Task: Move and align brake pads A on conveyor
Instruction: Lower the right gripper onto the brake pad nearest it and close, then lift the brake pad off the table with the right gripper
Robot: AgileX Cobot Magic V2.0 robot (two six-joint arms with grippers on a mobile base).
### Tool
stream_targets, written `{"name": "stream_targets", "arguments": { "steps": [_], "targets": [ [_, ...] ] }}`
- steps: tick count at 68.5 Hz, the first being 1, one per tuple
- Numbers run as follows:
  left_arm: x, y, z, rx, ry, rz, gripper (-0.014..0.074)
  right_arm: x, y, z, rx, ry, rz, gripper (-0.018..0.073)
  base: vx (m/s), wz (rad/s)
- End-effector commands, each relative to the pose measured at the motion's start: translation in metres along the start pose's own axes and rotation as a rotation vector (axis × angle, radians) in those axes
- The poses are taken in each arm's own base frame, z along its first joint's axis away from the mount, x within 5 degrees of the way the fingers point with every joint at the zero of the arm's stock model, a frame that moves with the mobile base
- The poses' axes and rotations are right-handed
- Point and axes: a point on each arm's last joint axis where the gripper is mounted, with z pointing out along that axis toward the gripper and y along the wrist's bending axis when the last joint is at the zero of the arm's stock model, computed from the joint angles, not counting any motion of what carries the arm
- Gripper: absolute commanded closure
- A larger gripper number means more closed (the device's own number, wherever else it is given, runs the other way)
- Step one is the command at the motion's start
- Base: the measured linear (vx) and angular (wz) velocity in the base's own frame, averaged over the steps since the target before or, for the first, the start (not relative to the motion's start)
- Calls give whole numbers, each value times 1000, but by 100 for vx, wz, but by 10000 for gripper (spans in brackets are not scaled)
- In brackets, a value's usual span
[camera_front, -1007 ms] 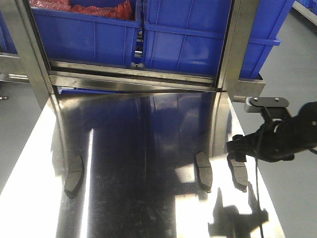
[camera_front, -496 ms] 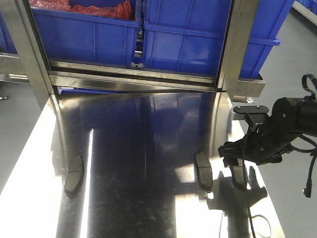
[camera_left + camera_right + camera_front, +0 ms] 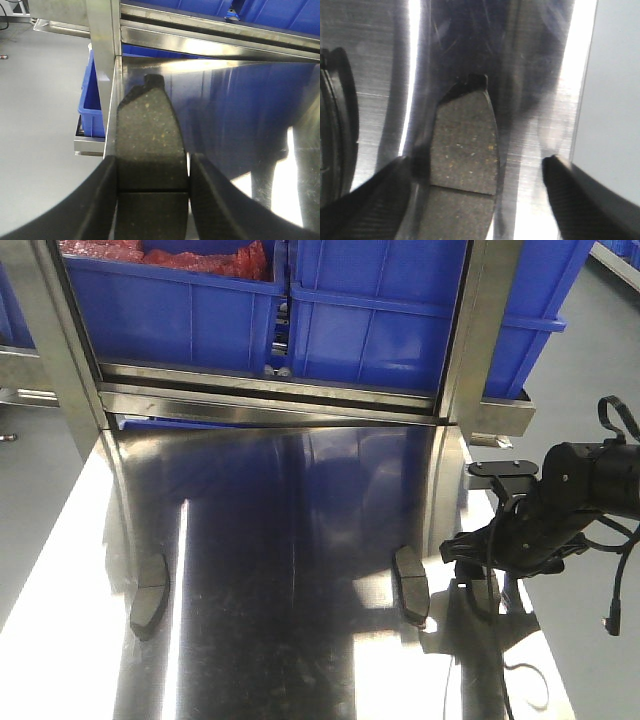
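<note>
While the left gripper [image 3: 152, 157] is clamping a pad between its two black fingers [image 3: 95, 200], both are pressing on the long edges of this held pad [image 3: 150, 130], with only a sliver of light showing by the right one. The pad's face is looking coarse, dark grey and flecked with pale specks. A thin groove is crossing it near the fingers, and its far end is narrowing to a notched tip. Its long axis is pointing away from the wrist camera, toward the steel post [image 3: 102, 50] at the table's far left corner.

The right gripper [image 3: 476, 160] is hanging spread wide over the right pad [image 3: 465, 145], one finger well clear of it and the other close beside it; whether that one is touching, I cannot tell. This pad is lying flat on the mirror-bright, finely scratched steel table [image 3: 280, 540], close to the right edge. Its long axis is running front to back, toward the blue plastic bins [image 3: 400, 320].

The middle pad [image 3: 411, 583] is lying just beside it on the left, roughly parallel. The left pad [image 3: 150, 595] is lying well apart near the left edge, heading the same way but slanting slightly.

In the front view the black arm [image 3: 560, 500] is covering most of the right pad, and a cable [image 3: 618, 580] is looping off its side. A steel rail [image 3: 270, 400] is running between table and bins.
</note>
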Motion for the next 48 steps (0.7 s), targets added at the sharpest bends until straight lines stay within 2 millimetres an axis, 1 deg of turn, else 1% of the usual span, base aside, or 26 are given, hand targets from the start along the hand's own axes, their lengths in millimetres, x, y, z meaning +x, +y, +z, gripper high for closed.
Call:
{"name": "stream_targets", "arguments": {
  "steps": [1,18,27,35,48],
  "targets": [
    [-17,-3,-6,26,-115,-5,433,-8,1,-15,-4,-56,1,125,0,0],
    [-17,-3,-6,26,-115,-5,433,-7,1,-17,-4,-48,-10,372,0,0],
    [-17,-3,-6,26,-115,-5,433,-7,1,-20,-4,-55,-12,476,0,0],
    [-17,-3,-6,26,-115,-5,433,-9,1,-26,-5,-82,-12,529,0,0],
    [-17,-3,-6,26,-115,-5,433,-7,2,-47,-7,-175,0,537,0,0]
  ]
}}
